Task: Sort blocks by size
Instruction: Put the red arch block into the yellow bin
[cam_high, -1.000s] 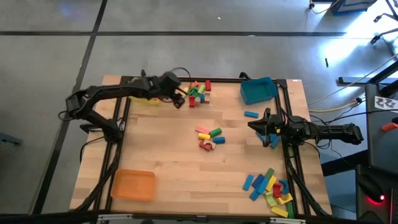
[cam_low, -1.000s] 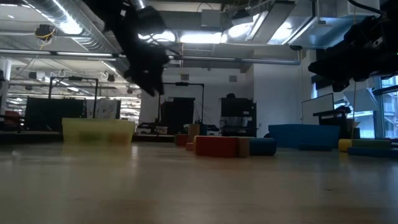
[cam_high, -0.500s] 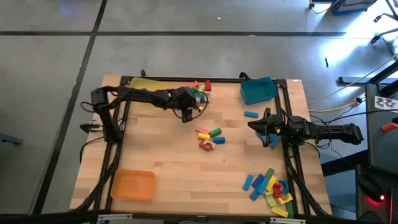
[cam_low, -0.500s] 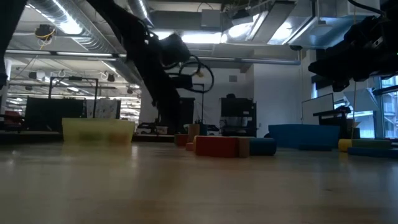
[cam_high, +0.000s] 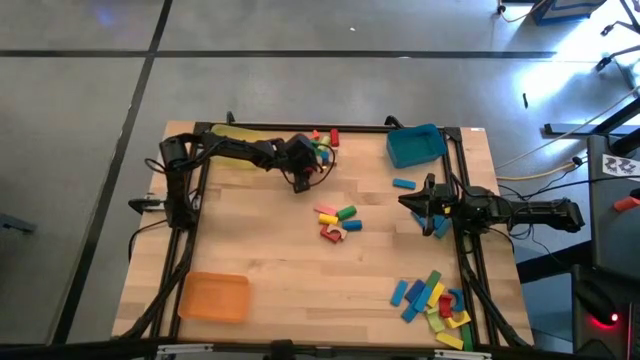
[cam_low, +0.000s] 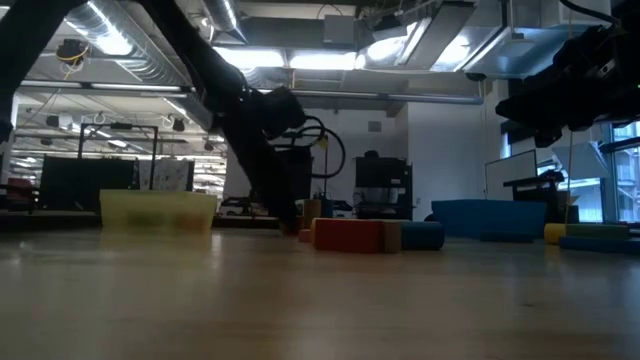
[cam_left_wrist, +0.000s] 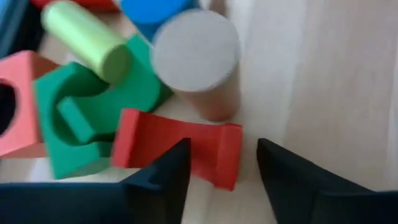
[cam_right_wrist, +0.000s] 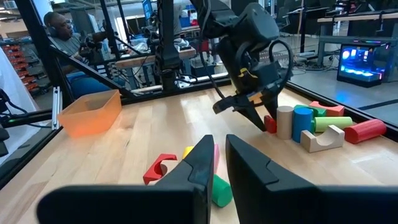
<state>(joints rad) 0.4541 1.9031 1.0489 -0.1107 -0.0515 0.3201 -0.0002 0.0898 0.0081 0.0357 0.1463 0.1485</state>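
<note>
Red arch block (cam_left_wrist: 180, 150) lies on the desk (cam_high: 270, 250) between the left pincer's (cam_high: 302, 181) spread fingers (high view). Left wrist view: grasp step; closing comes next. Right pincer (cam_high: 412, 203) waits, slightly open.

Orange tray (cam_high: 213, 297), blue tray (cam_high: 416, 146), yellow tray (cam_low: 157, 210) on table (cam_high: 270, 265).

Left gripper (cam_left_wrist: 219, 163) straddles an arch block (cam_left_wrist: 180, 149) before a cylinder (cam_left_wrist: 199, 59).
</note>
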